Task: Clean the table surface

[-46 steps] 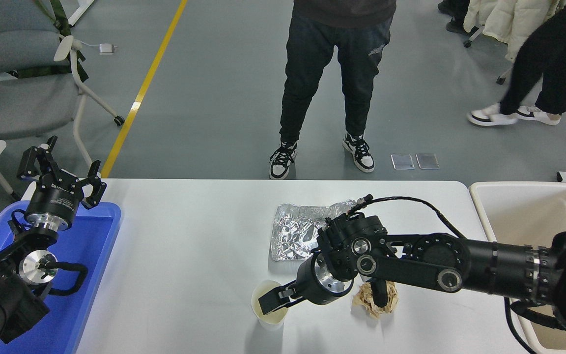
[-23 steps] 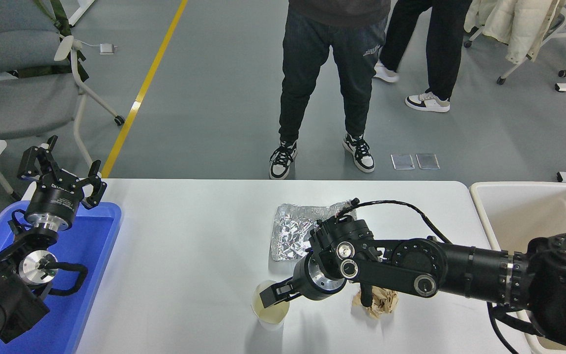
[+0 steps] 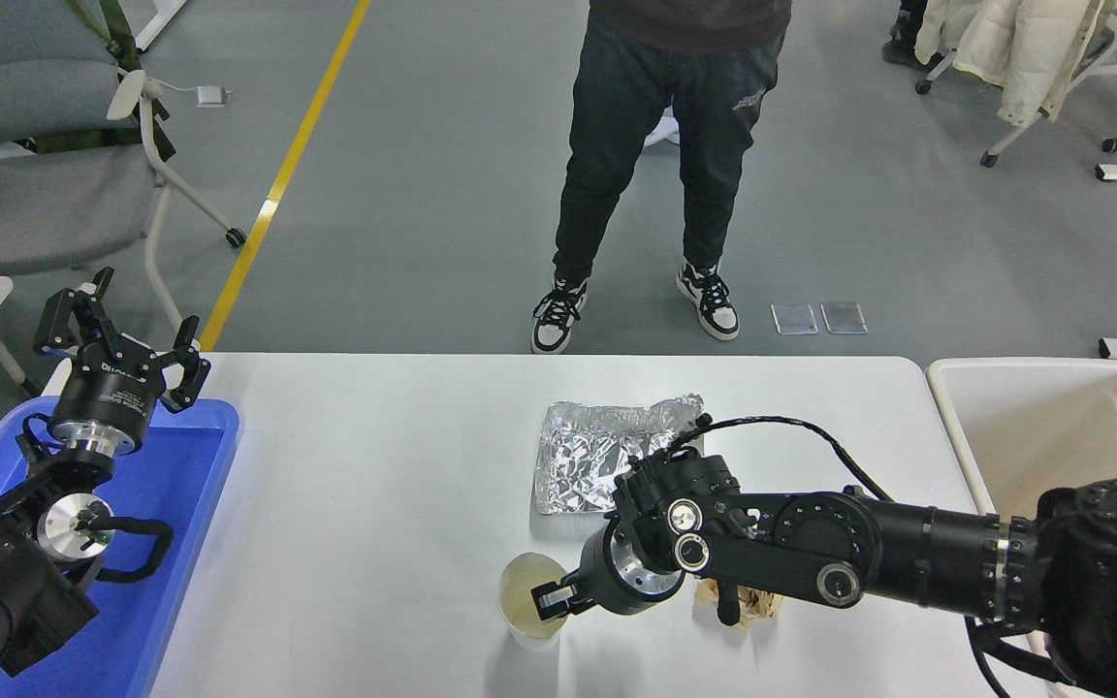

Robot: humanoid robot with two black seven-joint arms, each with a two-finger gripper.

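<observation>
White and broad, the table surface fills my view, with a foil sheet, a paper cup and a crumpled brown wad on it. I see the right gripper at the cup's rim, fingers close together; whether they pinch it I cannot tell. The left gripper sits open above the blue tray.

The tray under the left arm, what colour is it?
Plain blue tray; the head view shows it best.
</observation>
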